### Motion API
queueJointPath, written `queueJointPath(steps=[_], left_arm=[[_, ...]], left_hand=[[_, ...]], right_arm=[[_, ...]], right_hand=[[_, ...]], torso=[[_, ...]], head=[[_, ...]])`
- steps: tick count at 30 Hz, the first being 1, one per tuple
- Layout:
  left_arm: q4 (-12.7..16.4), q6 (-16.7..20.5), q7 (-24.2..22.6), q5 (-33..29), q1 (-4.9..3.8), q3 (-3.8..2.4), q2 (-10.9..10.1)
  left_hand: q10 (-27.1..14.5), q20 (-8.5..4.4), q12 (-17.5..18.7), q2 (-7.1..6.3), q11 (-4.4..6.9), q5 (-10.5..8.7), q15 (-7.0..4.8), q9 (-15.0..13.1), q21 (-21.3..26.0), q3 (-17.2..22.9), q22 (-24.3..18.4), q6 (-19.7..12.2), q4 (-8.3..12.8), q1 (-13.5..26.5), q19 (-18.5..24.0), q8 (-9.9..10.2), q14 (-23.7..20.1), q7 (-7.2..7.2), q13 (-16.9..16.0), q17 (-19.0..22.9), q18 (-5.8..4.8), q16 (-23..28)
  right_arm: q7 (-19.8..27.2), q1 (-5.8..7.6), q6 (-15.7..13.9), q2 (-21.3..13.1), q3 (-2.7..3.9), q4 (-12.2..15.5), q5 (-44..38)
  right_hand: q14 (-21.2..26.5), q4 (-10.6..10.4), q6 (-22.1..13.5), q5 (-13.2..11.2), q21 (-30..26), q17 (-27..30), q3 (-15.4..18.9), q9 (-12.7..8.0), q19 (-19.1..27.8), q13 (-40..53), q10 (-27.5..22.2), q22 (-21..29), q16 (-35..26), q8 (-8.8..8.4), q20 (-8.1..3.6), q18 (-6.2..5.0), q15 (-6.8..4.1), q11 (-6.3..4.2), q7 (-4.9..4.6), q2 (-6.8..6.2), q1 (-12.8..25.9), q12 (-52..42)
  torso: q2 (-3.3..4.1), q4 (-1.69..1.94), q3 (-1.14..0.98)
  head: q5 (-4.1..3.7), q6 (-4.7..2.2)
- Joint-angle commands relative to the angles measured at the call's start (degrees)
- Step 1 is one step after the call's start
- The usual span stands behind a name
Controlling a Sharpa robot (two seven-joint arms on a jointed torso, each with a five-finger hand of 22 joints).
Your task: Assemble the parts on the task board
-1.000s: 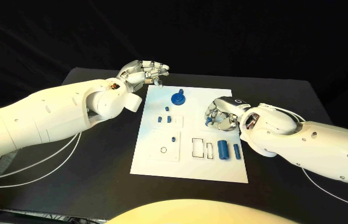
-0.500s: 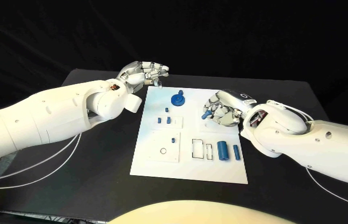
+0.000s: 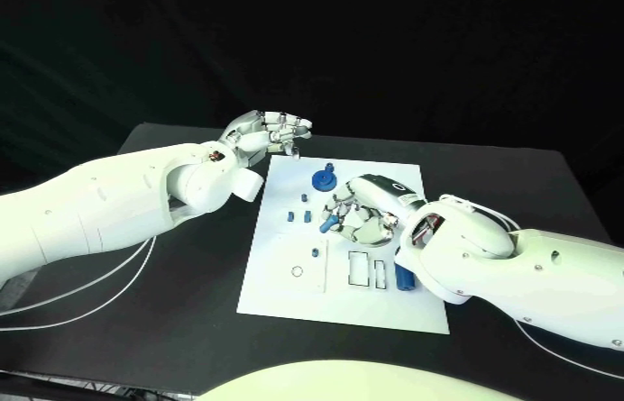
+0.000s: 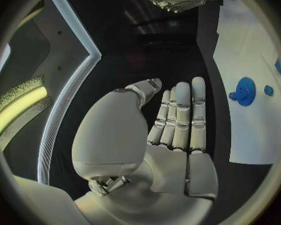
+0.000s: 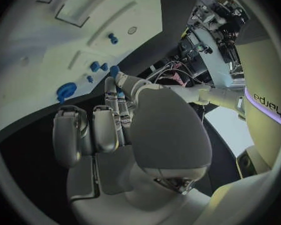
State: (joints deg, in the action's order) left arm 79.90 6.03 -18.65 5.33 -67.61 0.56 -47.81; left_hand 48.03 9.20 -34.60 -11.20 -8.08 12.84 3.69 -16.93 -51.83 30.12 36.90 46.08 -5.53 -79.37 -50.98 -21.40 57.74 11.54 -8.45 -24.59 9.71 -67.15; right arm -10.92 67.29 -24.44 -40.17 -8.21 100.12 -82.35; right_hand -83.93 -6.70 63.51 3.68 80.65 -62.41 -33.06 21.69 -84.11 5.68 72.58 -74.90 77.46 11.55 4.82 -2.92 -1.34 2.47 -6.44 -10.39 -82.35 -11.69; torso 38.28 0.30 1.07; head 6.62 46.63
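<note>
We see the right hand [image 3: 362,210] over the middle of the board [image 3: 289,288], pinching a small blue part [image 3: 330,223] between thumb and finger. The right wrist view shows that part [image 5: 114,71] at the fingertips, above the board [image 5: 28,35]. The left hand [image 3: 268,132] hovers at the board's far left corner, fingers extended together, holding nothing. A blue gear [image 3: 323,180] stands near it; two pegs [image 3: 295,213] sit beside the held part. The right arm hides some of the board's right side.

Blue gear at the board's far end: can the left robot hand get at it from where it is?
Probably yes: the left robot hand holds nothing, and the blue gear stands uncovered, with bare task board between them.
</note>
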Motion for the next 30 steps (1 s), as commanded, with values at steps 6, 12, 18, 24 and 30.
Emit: queueJointPath(steps=[6,12,18,24,30], left_arm=[[0.02,-1.25,-0.25,-0.59,-0.03,-0.02,0.42],[0.11,-1.32,-0.20,-0.60,-0.03,-0.01,0.54],[0.17,-1.36,-0.17,-0.60,-0.03,0.00,0.59],[0.21,-1.44,-0.09,-0.60,-0.03,0.01,0.63],[0.21,-1.46,-0.02,-0.60,-0.03,0.02,0.58]], left_hand=[[-0.30,-0.03,-0.09,-0.13,0.03,0.25,0.09,0.09,0.30,0.08,-0.06,-0.36,0.38,-0.50,-0.32,-0.29,-0.28,0.21,0.07,0.05,0.84,0.32],[-0.30,-0.04,-0.11,-0.09,0.04,0.29,0.07,0.09,0.30,0.11,-0.06,-0.35,0.46,-0.61,-0.33,-0.32,-0.29,0.21,0.10,0.08,0.85,0.35],[-0.30,-0.04,-0.11,-0.09,0.04,0.29,0.07,0.09,0.30,0.11,-0.06,-0.35,0.46,-0.61,-0.33,-0.32,-0.29,0.21,0.10,0.08,0.85,0.35],[-0.30,-0.04,-0.11,-0.09,0.04,0.29,0.07,0.09,0.30,0.11,-0.06,-0.35,0.46,-0.61,-0.33,-0.32,-0.29,0.21,0.10,0.08,0.85,0.35],[-0.30,-0.04,-0.11,-0.09,0.04,0.29,0.07,0.09,0.30,0.11,-0.06,-0.35,0.46,-0.61,-0.33,-0.32,-0.29,0.21,0.10,0.08,0.85,0.35]], right_arm=[[1.73,-2.73,2.41,3.58,-0.73,-1.26,0.25],[1.54,-4.09,3.78,5.35,-1.08,-2.57,-0.87],[1.40,-5.22,3.77,6.77,-1.30,-4.05,-2.63],[0.97,-6.17,3.48,7.96,-1.38,-4.99,-4.00],[0.70,-6.51,4.15,8.31,-1.41,-5.28,-4.61]], right_hand=[[-1.22,0.63,0.15,0.33,-0.50,0.28,-0.09,2.02,-1.34,0.13,0.14,-10.30,-0.07,0.82,-0.44,0.66,-0.38,0.12,-0.19,0.31,0.24,0.48],[-1.20,0.69,0.09,0.39,-0.62,0.40,-0.14,2.06,-1.29,0.14,0.13,-10.25,-0.13,0.83,-0.44,0.64,-0.37,0.13,-0.21,0.33,0.32,0.54],[-1.18,0.96,-0.07,0.56,-0.73,0.47,-0.30,2.19,-1.23,0.20,0.12,-10.22,-0.15,0.87,-0.44,0.62,-0.34,0.16,-0.26,0.38,0.48,0.69],[-1.17,1.11,-0.12,0.67,-0.73,0.52,-0.37,2.26,-1.23,0.24,0.14,-10.23,-0.17,0.90,-0.43,0.62,-0.34,0.17,-0.27,0.39,0.55,0.76],[-1.17,1.11,-0.12,0.67,-0.73,0.52,-0.38,2.26,-1.23,0.24,0.14,-10.23,-0.17,0.91,-0.43,0.62,-0.34,0.17,-0.28,0.39,0.55,0.76]], torso=[[0.07,0.02,0.15],[0.04,-0.02,0.10],[0.09,-0.03,0.04],[0.11,0.03,0.03],[0.08,-0.03,0.05]], head=[[1.11,0.43],[1.52,0.76],[1.85,0.88],[1.93,1.07],[2.06,1.21]])
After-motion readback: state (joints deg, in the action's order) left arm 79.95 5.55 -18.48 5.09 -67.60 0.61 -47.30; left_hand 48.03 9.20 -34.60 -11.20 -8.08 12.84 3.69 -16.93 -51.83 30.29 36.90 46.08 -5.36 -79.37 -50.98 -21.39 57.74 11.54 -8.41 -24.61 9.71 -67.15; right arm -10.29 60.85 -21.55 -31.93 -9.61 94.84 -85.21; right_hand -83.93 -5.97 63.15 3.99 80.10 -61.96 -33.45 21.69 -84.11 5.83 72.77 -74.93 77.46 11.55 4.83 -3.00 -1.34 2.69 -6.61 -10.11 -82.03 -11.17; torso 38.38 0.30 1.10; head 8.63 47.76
